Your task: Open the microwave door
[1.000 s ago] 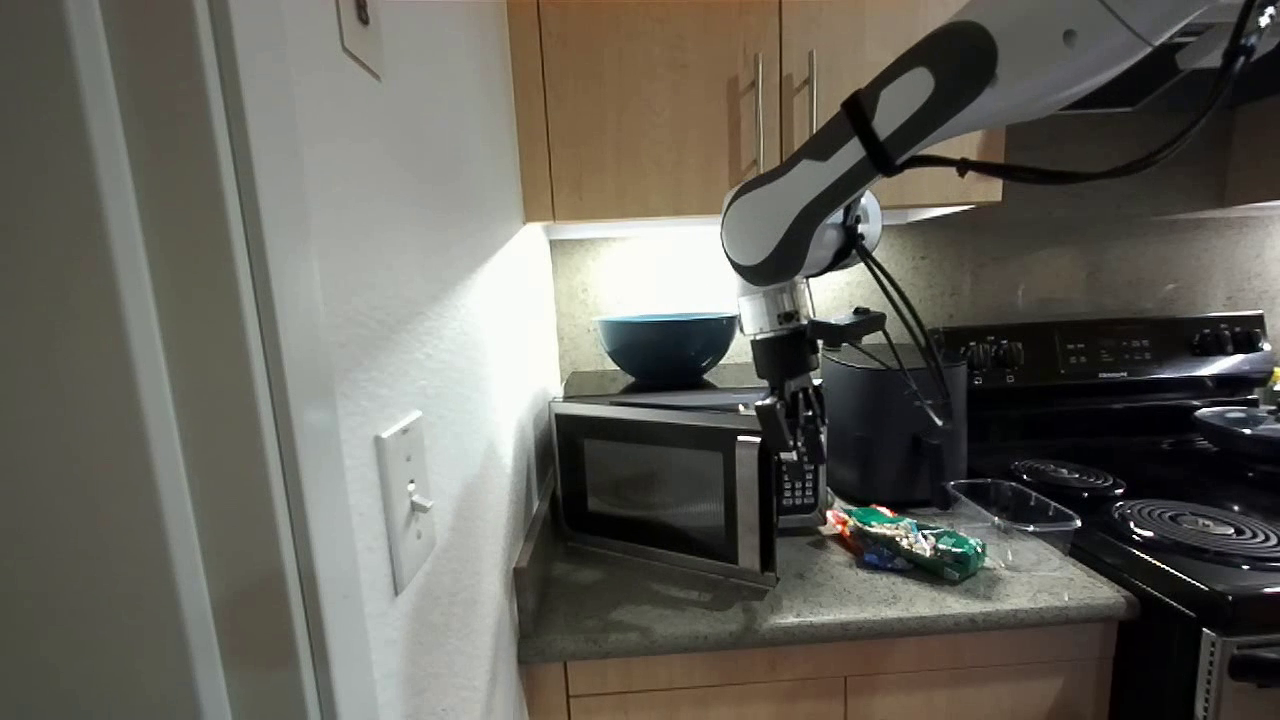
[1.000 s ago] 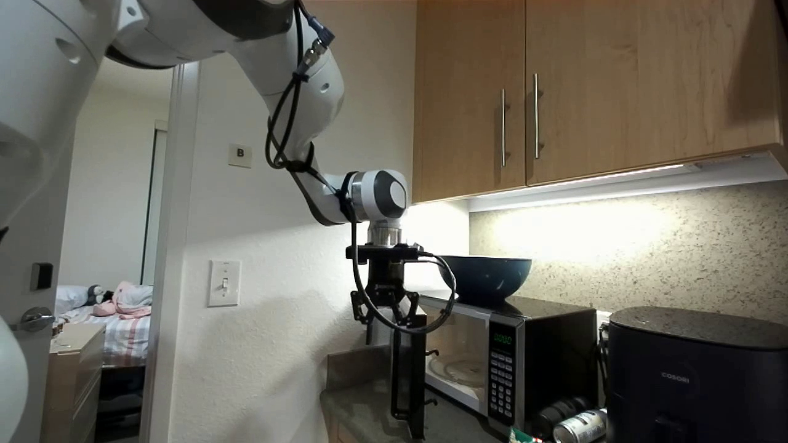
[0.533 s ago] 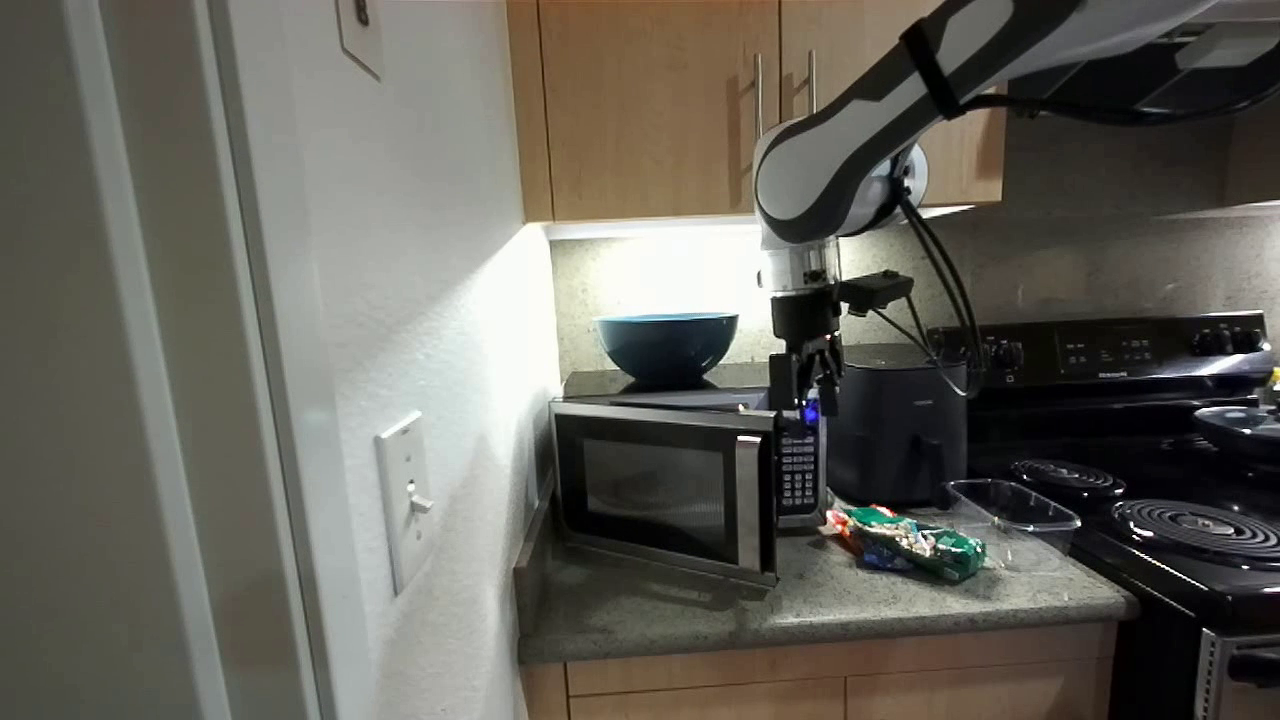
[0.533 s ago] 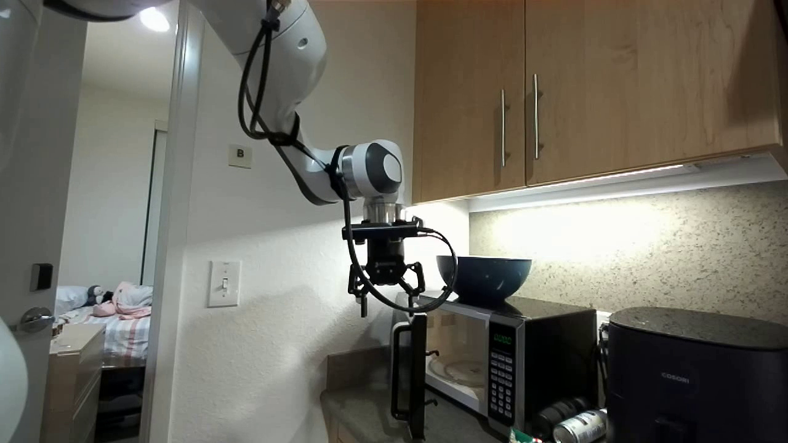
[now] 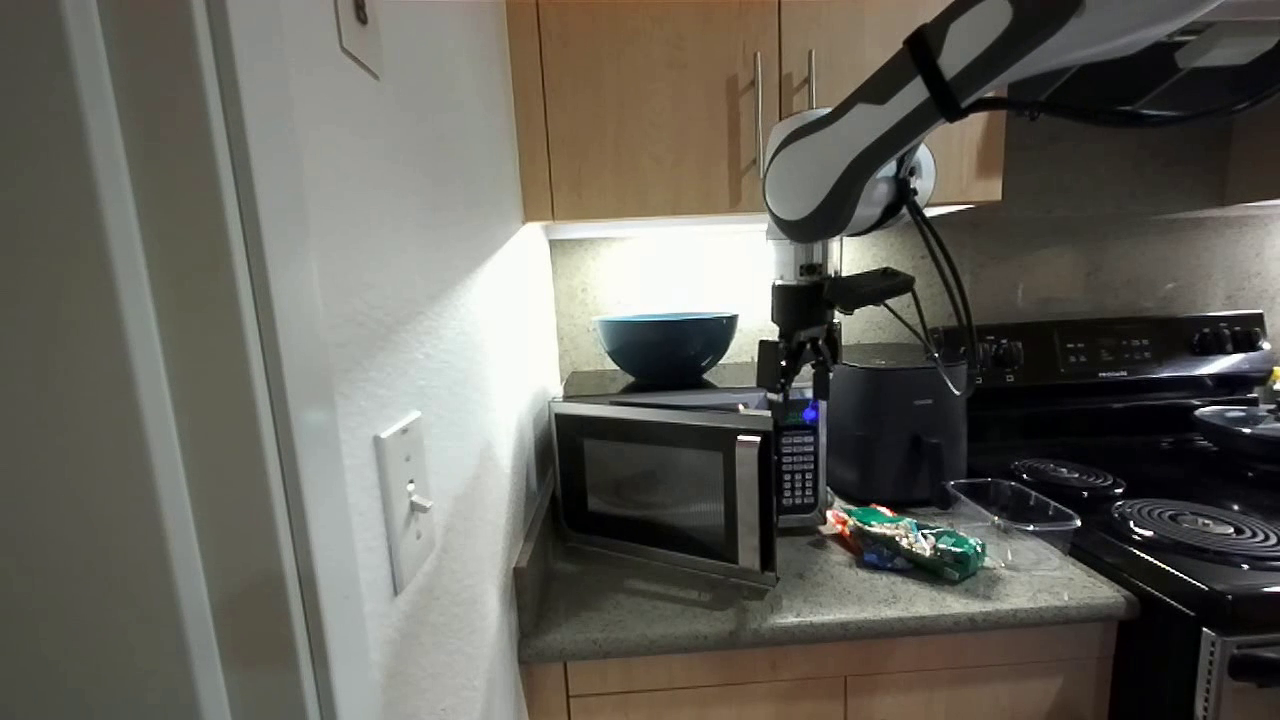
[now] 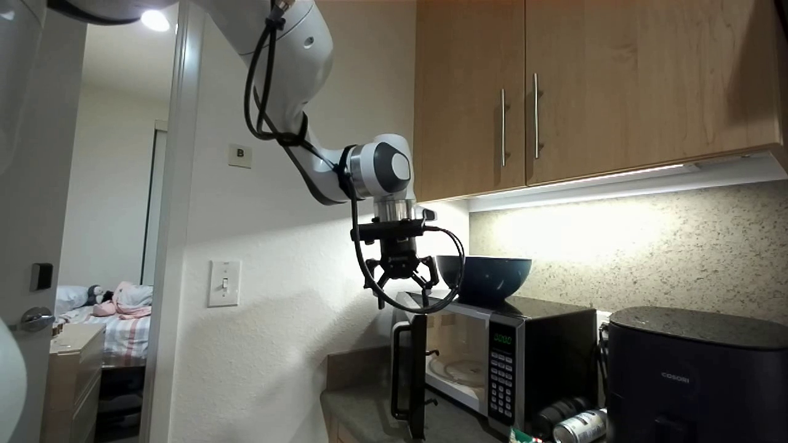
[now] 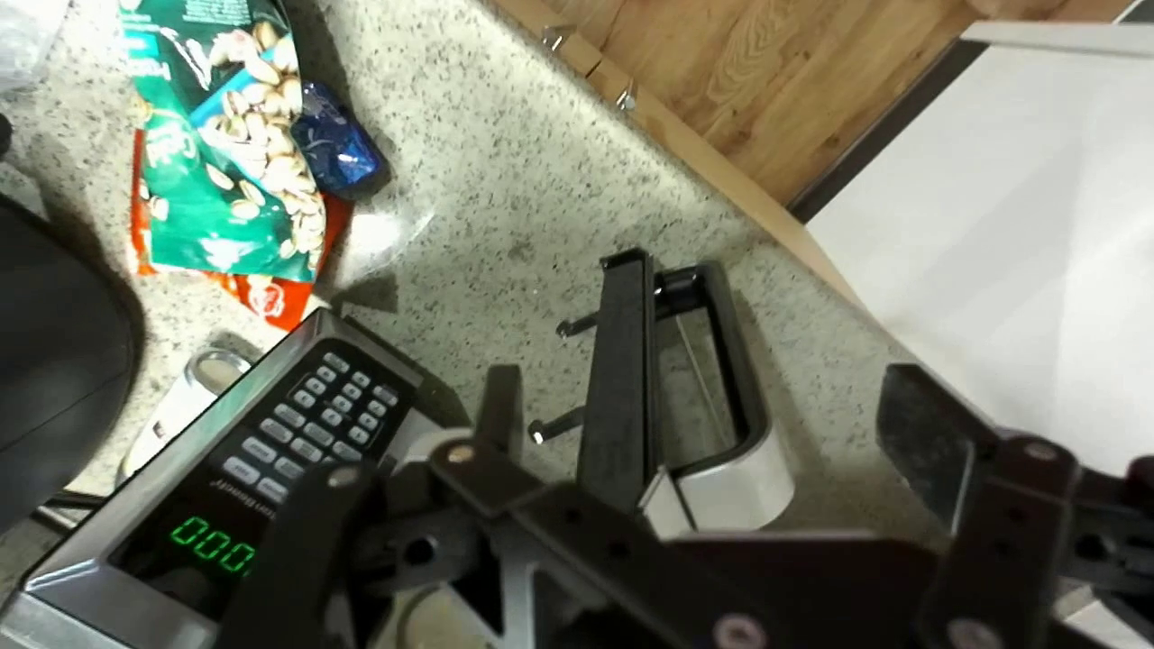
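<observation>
Above the part-open microwave door (image 5: 655,495): now raised clear, with empty, wide-spread hand (image 6: 403,301); likely leaves only pushing wider.

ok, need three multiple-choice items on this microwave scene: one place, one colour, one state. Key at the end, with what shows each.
1. Where does the blue bowl stand?
A. On the stove
B. On top of the microwave
C. Inside the microwave

2. What colour are the display digits?
A. Green
B. Red
C. White

3. What state is the microwave door in?
A. Fully shut
B. Lying flat
C. Open

Key:
1: B, since both exterior views show the bowl on the microwave's top.
2: A, since the digits glow green in the wrist view.
3: C, since in an exterior view the door stands out from the body and the interior shows.
</observation>
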Motion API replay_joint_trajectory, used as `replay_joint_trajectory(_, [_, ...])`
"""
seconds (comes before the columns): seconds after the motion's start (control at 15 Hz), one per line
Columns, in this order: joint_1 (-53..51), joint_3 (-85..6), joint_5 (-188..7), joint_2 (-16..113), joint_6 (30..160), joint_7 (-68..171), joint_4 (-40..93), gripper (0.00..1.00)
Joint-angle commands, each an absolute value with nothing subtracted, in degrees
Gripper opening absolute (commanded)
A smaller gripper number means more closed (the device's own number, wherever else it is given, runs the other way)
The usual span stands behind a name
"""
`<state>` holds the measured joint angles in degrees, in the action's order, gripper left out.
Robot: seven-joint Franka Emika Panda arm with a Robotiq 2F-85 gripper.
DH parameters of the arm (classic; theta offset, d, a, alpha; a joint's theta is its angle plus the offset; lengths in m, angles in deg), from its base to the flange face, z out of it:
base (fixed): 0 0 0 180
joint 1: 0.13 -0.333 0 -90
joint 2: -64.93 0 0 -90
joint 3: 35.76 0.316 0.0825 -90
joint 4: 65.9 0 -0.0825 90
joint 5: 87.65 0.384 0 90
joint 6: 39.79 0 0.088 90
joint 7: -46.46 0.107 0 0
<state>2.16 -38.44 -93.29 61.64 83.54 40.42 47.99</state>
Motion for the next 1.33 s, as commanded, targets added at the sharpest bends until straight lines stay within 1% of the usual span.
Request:
replay_joint_trajectory(0.0, [2.9,-39.3,-92.7,60.4,88.4,45.6,46.2,1.00])
replay_joint_trajectory(0.2, [3.1,-40.0,-93.7,59.3,91.4,49.5,45.0,1.00])
replay_joint_trajectory(0.27, [2.9,-39.8,-93.2,60.4,89.5,46.8,45.8,1.00])
replay_joint_trajectory(0.47, [3.0,-40.1,-93.2,59.6,90.2,48.0,45.1,1.00])
replay_joint_trajectory(0.53, [3.2,-39.6,-89.5,58.8,87.8,44.4,44.5,1.00])
replay_joint_trajectory(0.93, [2.5,-40.8,-96.5,53.6,90.9,52.7,42.1,1.00])
replay_joint_trajectory(1.27, [2.2,-41.1,-98.0,52.5,92.0,55.4,39.4,1.00])
